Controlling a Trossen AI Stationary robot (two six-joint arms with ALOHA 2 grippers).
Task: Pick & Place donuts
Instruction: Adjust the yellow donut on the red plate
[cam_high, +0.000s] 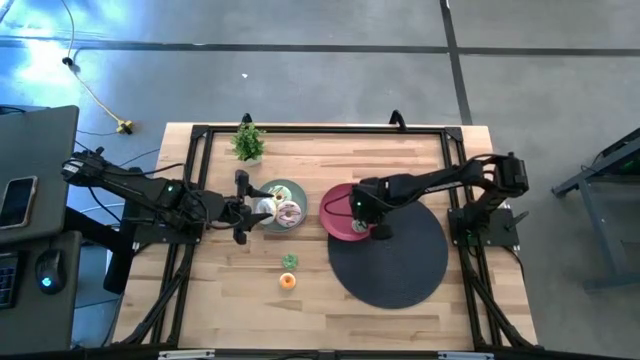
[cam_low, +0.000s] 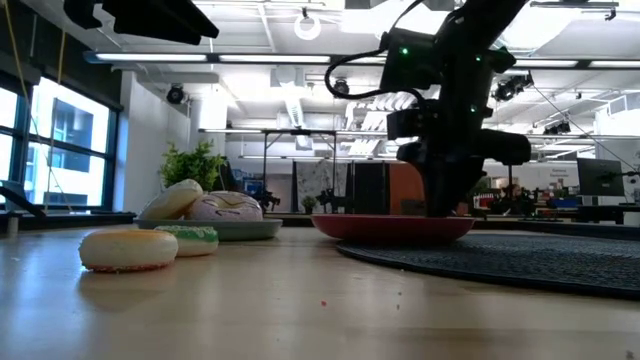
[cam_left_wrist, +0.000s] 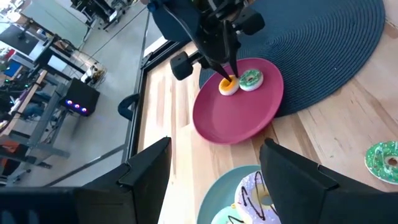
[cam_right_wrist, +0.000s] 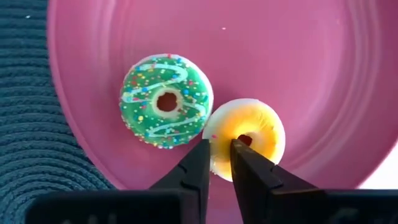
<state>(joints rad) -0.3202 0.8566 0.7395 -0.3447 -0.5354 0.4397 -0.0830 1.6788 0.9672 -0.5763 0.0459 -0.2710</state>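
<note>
On the pink plate (cam_right_wrist: 323, 68) lie a green sprinkled donut (cam_right_wrist: 166, 101) and a yellow-orange donut (cam_right_wrist: 249, 134). My right gripper (cam_right_wrist: 217, 155) comes down on the yellow-orange one, also seen from the left wrist (cam_left_wrist: 227, 86). A grey-green plate (cam_high: 297, 192) carries three larger iced donuts (cam_high: 278, 208), one leaning on another in the low view (cam_low: 172, 198). My left gripper (cam_left_wrist: 217, 174) hovers open at that plate's left edge, touching nothing. A small green donut (cam_high: 289, 261) and a small orange donut (cam_high: 288, 281) lie flat on the wood nearer the front. My right gripper has the yellow-orange donut's ring wall (cam_right_wrist: 221, 144) between its two fingers, one finger (cam_right_wrist: 249, 165) at the hole and the other outside the rim. The fingers point steeply down from above. The donut lies flat on the pink plate beside the green one.
A big black round mat (cam_high: 400, 265) lies under the pink plate's right part. A small potted plant (cam_high: 248, 140) stands at the table's far side. A dark frame (cam_high: 200, 135) runs along the far and side edges.
</note>
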